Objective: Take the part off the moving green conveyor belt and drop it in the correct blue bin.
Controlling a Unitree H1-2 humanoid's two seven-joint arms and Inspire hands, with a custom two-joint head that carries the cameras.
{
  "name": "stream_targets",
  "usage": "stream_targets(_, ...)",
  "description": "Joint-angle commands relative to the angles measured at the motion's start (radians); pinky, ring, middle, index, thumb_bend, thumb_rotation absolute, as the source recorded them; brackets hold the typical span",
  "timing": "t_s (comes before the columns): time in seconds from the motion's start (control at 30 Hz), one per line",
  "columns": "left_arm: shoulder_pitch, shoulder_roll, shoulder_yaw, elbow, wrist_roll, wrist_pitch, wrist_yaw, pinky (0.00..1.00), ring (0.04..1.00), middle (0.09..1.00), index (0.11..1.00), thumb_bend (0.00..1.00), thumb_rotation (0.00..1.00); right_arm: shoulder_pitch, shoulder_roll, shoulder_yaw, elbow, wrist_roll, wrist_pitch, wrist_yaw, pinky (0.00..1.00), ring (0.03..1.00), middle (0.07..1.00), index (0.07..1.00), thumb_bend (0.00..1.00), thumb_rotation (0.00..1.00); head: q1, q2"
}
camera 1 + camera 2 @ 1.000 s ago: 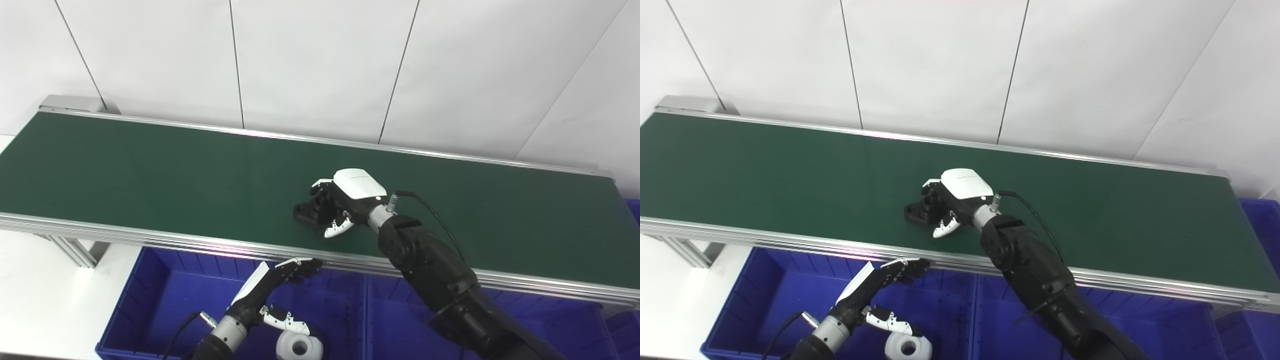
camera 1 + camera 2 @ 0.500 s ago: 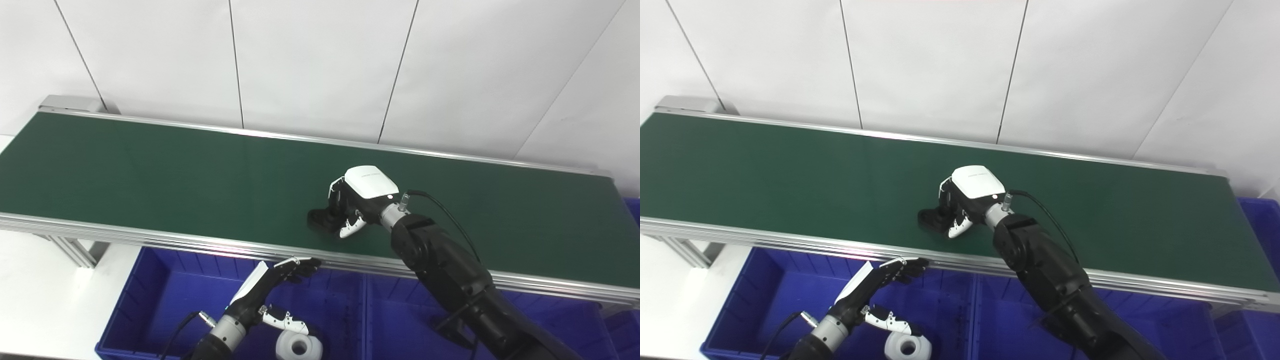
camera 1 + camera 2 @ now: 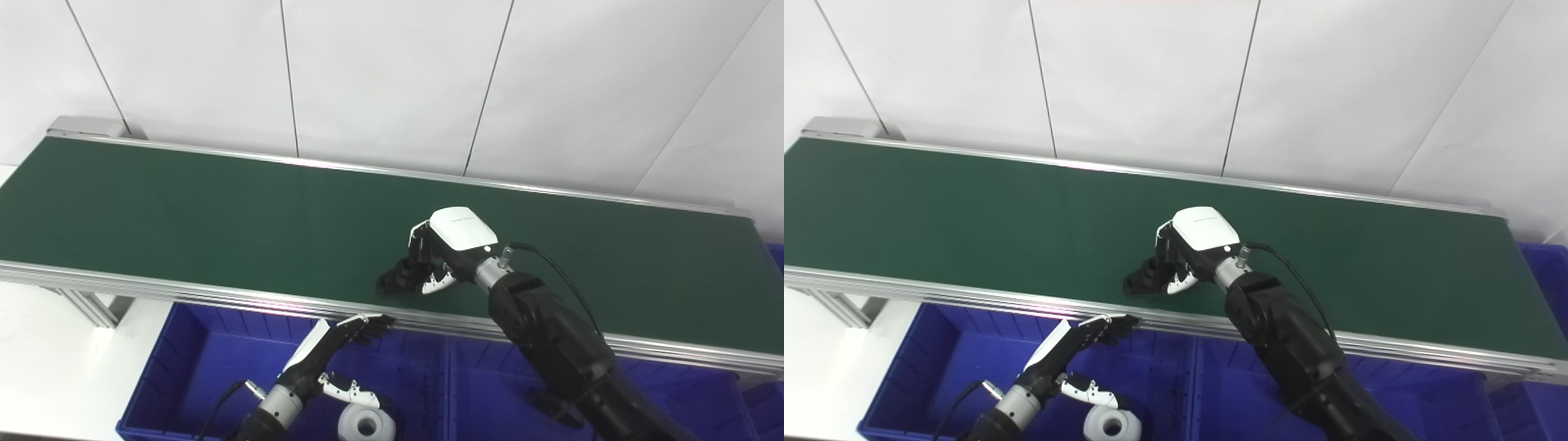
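Fingers [image 3: 422, 248] of the right hand [image 3: 450, 245] curl around the black part [image 3: 398, 280] above the belt [image 3: 184, 208]; left hand [image 3: 331, 352] flat, spread.

Black arms, white-shelled right hand [image 3: 450, 251], black cable; left hand [image 3: 331, 352] seemingly alike.

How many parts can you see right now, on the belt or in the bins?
2. A black part is in the right hand over the green belt. A white part lies in the left blue bin. Arms may hide others.
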Motion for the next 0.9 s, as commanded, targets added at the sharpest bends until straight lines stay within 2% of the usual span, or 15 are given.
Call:
stream_targets(0.0,-0.026,-0.01,0.001,-0.027,0.003,-0.028,0.006,0.73,0.775,0.793,0.793,0.74,0.13,-0.005,-0.003,-0.042,-0.062,0.012,-0.005,-0.05,0.34,0.422,0.465,0.499,0.52,0.0,0.001,0.001)
stream_targets(0.17,-0.024,-0.012,0.001,-0.034,0.001,-0.019,-0.006,0.73,0.779,0.796,0.798,0.74,0.13,0.081,-0.004,-0.119,-0.174,0.053,-0.019,-0.084,0.31,0.397,0.434,0.511,0.52,0.0,0.002,0.003)
stream_targets(0.3,-0.023,-0.009,0.002,-0.038,0.007,-0.01,-0.012,0.73,0.784,0.796,0.8,0.74,0.14,0.141,0.001,-0.169,-0.236,0.079,-0.009,-0.094,0.25,0.328,0.399,0.507,0.51,0.0,0.008,0.004)
stream_targets(0.63,-0.016,0.0,0.004,-0.057,0.014,0.001,-0.019,0.73,0.783,0.798,0.799,0.74,0.14,0.199,0.012,-0.217,-0.274,0.107,-0.036,-0.125,0.26,0.332,0.399,0.506,0.51,0.0,0.013,0.013)
stream_targets(0.77,-0.013,0.001,0.002,-0.064,0.018,-0.001,-0.019,0.72,0.778,0.794,0.799,0.73,0.15,0.233,0.028,-0.244,-0.291,0.153,-0.034,-0.136,0.24,0.31,0.397,0.505,0.51,0.0,0.015,0.022)
stream_targets(0.83,-0.009,-0.001,0.003,-0.072,0.011,0.006,-0.025,0.72,0.775,0.792,0.798,0.74,0.15,0.267,0.047,-0.269,-0.296,0.19,-0.045,-0.158,0.21,0.279,0.453,0.489,0.52,0.0,0.023,0.025)
stream_targets(0.87,-0.008,-0.001,0.003,-0.076,0.008,0.011,-0.028,0.73,0.781,0.796,0.801,0.74,0.14,0.283,0.056,-0.281,-0.297,0.21,-0.053,-0.169,0.21,0.283,0.416,0.495,0.51,0.0,0.023,0.025)
